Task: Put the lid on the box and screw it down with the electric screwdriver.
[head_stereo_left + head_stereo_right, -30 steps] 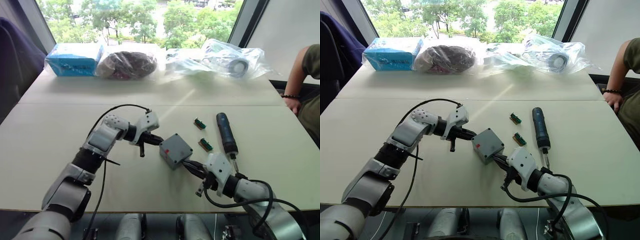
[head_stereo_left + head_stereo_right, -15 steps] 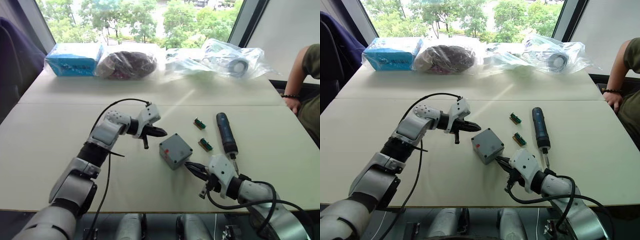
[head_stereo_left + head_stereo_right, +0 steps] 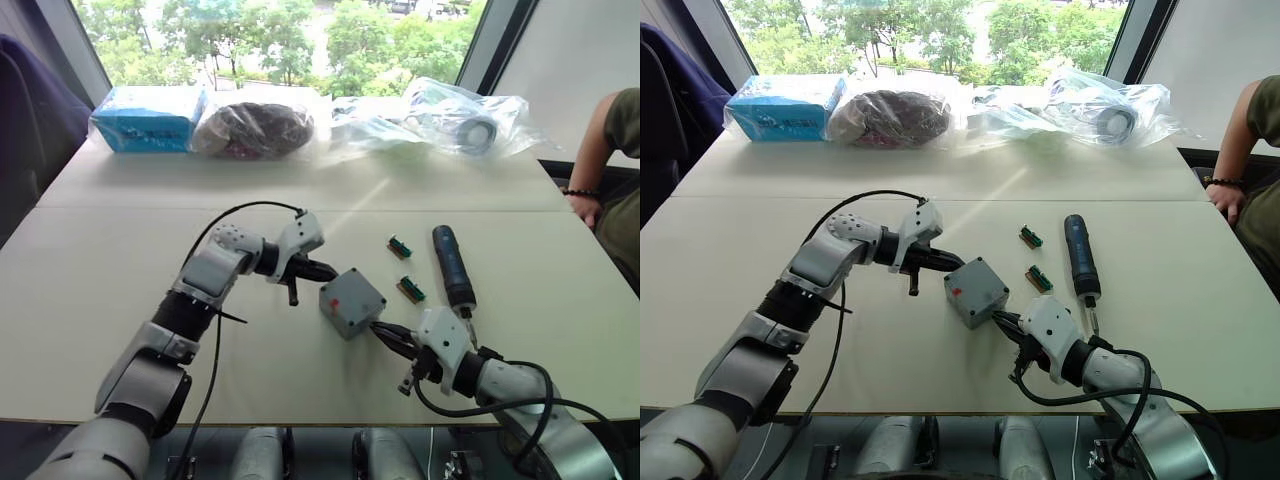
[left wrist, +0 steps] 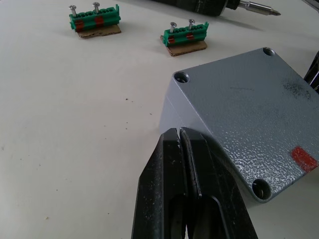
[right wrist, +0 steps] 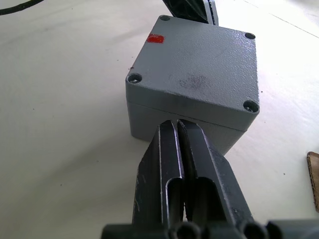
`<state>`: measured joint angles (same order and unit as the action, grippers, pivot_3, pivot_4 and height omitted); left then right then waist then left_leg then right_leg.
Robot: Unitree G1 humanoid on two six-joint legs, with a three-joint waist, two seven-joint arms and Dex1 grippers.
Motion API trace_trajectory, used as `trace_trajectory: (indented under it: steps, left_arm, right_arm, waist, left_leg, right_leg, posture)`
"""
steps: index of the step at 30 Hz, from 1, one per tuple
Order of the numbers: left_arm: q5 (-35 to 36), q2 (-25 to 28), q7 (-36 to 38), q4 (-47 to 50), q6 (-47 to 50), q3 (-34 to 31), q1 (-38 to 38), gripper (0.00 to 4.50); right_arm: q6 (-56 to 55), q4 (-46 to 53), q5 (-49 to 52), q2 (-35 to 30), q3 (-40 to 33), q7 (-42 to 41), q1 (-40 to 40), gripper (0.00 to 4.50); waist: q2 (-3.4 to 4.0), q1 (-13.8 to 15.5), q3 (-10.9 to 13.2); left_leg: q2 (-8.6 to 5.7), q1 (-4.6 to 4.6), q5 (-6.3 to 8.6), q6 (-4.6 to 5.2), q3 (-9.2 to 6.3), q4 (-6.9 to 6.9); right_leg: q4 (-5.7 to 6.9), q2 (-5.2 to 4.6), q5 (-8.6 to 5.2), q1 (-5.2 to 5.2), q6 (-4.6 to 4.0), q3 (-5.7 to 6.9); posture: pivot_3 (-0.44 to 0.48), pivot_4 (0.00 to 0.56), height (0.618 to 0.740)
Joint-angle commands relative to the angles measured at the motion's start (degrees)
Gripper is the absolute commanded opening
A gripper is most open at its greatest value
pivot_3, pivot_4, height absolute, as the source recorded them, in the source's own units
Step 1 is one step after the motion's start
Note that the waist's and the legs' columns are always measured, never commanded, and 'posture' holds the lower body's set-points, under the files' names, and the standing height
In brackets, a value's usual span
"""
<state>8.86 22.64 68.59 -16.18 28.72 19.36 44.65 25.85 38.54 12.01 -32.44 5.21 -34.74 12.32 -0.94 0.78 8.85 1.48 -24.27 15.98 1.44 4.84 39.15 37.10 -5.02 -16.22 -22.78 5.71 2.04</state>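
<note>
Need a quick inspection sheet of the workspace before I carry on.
Surface: pale table, bare near the work.
Job's things: lid sits on box, screw holes visible at corners; electric screwdriver lies unheld.
Clutter: two green terminal blocks; blue carton and plastic bags at far edge.
Grippers: left pincer and right pincer shut, at opposite sides of box.
Cables: black cable along left arm.
Surroundings: window, seated person's arm.
</note>
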Motion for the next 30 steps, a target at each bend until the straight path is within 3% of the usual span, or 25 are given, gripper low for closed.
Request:
trace_trajectory:
  steps: [1, 13, 30]
  left_arm:
    - [0.45, -0.03, 0.46, 2.07, -0.04, -0.03, 0.08, 0.00]
    - [-2.02, 0.46, -2.96, -5.32, -4.49, -1.41, 1.06, 0.00]
    - [-0.05, 3.79, -1.06, 14.44, 6.07, 1.11, -8.66, 0.00]
  right_arm:
    - [-0.15, 1.88, 1.32, 0.51, -1.05, 0.40, -0.67, 0.07]
    - [0.46, 0.16, 0.19, -0.84, 0.32, 0.24, -1.06, 0.07]
    - [-1.11, -9.22, -2.55, -2.14, 0.84, -1.57, -10.72, 0.07]
  waist:
    - [0.00, 0.01, 0.00]
    - [0.00, -0.01, 0.00]
    - [0.01, 0.03, 0.00]
  left_leg:
    - [0.00, 0.00, 0.00, 0.00, 0.00, 0.00]
    - [0.00, 0.00, 0.00, 0.00, 0.00, 0.00]
    - [0.01, -0.01, 0.00, 0.00, 0.00, 0.00]
  right_leg:
    - [0.00, 0.00, 0.00, 0.00, 0.00, 0.00]
    - [0.00, 0.00, 0.00, -0.01, 0.00, 0.00]
    - [0.01, -0.01, 0.00, -0.01, 0.00, -0.01]
  posture:
    - [0.000, 0.150, 0.740]
    - [0.000, 0.150, 0.740]
    - [0.000, 0.150, 0.740]
